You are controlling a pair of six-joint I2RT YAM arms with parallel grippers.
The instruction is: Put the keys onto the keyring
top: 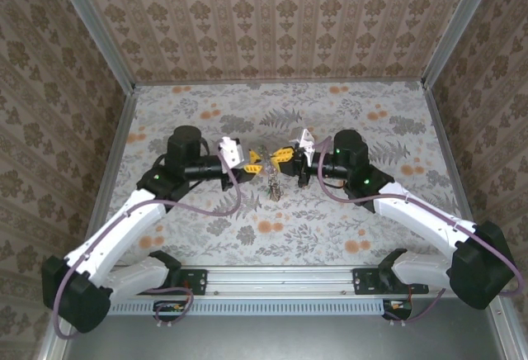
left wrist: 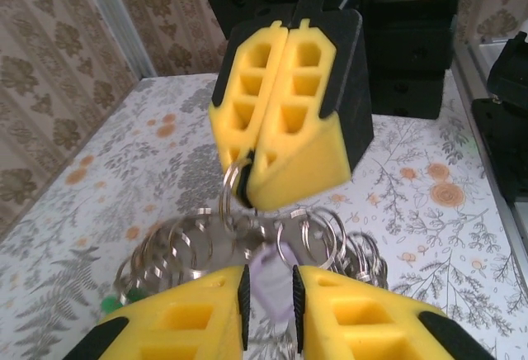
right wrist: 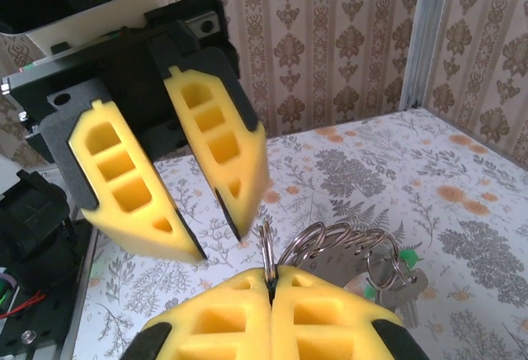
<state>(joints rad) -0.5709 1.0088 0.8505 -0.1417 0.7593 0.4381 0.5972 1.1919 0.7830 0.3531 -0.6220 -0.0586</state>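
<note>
Right end effector (right wrist: 270, 281): you have it clamped tight on the keyring (right wrist: 264, 244), a thin silvery wire ring that stands edge-on between its yellow pads.
Left end effector (right wrist: 219, 240): it faces the right one, its tips just beside the top of that ring. The jaws stand a little apart, with nothing visibly clamped between them.
Keys (right wrist: 410, 294): small flat silvery keys, one with a green head (right wrist: 403, 254), hang in a bunch just below and beyond the right end effector. You cannot tell whether they rest on the floral-patterned surface (right wrist: 462, 236).
Linked rings (right wrist: 334, 236): a cluster of further silvery wire loops joins the pinched ring to the keys.
Pale lilac tag (left wrist: 268, 281): it lies just beyond the left end effector's gap, among the loops.
Done so far: several keys already look to be hanging from the linked loops.
Left to do: you cannot tell from here which key, if any, is loose. Judge the threading unfinished while both end effectors work at the ring.
Containers: the ring bunch is the sole carrier, holding the keys and the tag.
</note>
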